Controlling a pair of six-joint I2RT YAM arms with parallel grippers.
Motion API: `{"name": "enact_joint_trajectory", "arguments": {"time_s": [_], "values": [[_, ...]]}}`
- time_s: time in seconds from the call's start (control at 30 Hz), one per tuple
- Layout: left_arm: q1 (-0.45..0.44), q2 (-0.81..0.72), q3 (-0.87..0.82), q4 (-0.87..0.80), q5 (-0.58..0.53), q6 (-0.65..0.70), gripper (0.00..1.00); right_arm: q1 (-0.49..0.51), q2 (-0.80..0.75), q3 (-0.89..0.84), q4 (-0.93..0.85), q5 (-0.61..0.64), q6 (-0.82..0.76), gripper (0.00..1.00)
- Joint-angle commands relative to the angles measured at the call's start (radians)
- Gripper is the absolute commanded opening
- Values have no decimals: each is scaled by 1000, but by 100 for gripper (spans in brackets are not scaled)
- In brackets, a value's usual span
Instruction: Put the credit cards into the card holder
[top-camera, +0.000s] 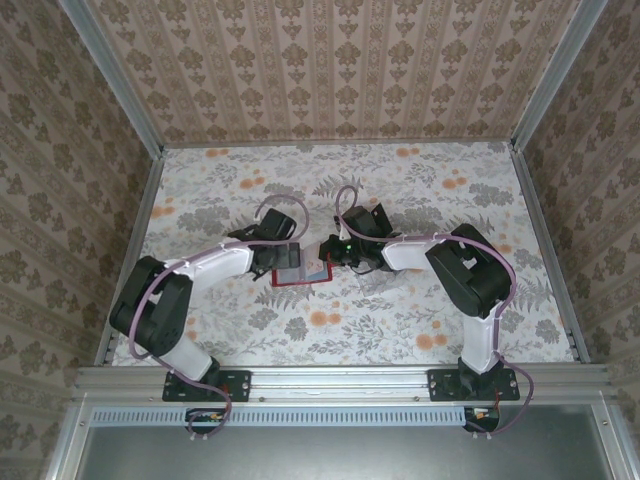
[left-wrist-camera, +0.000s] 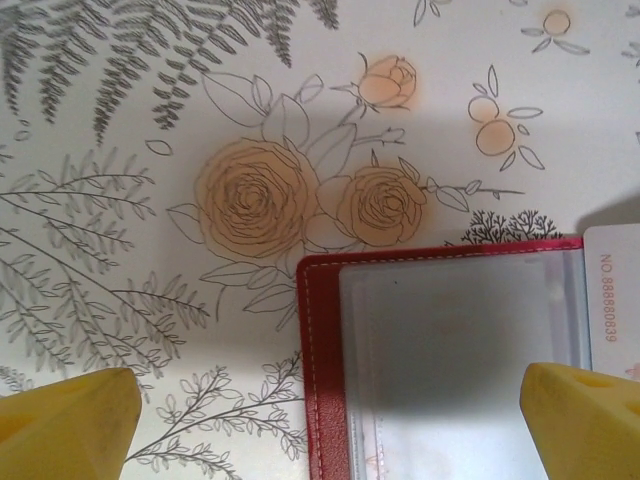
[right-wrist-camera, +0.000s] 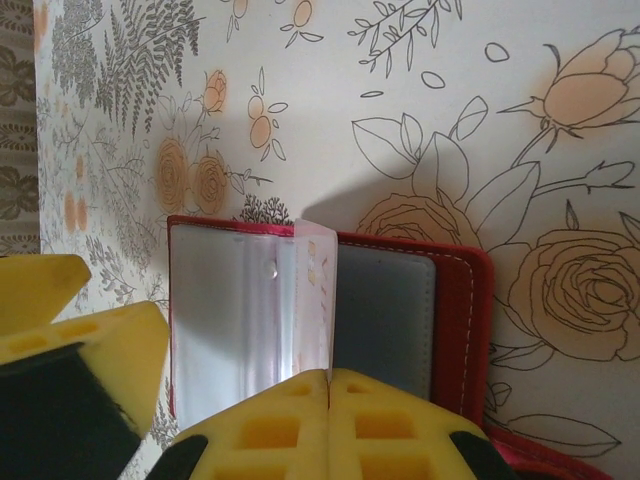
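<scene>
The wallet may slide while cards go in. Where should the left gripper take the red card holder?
I'd take the card holder by its red stitched left border, from above: it lies open and flat, that border is free of the clear sleeves, and the open left gripper hangs astride it.

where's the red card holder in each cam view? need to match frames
Top external: red leather-like folding card holder near centre, open.
Left wrist: card holder lower right, corner showing.
Right wrist: card holder lower centre.
Shared landmark: printed orange rose pair beside its corner in both wrist views.
</scene>
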Motion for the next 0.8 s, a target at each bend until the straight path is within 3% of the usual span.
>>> {"name": "enact_joint_trajectory", "arguments": {"time_s": [0.0,0.37,0.77], "values": [[-12,32,19,-1,3,15,100,-1,30,-26,-24,19,3,0],[-11,71,-11,-86,-69,-53,100,-1,36,-41,-28,35,5,0],[2,57,-51,-108,-71,-91,100,-1,47,-47,-33,47,14,0]]}}
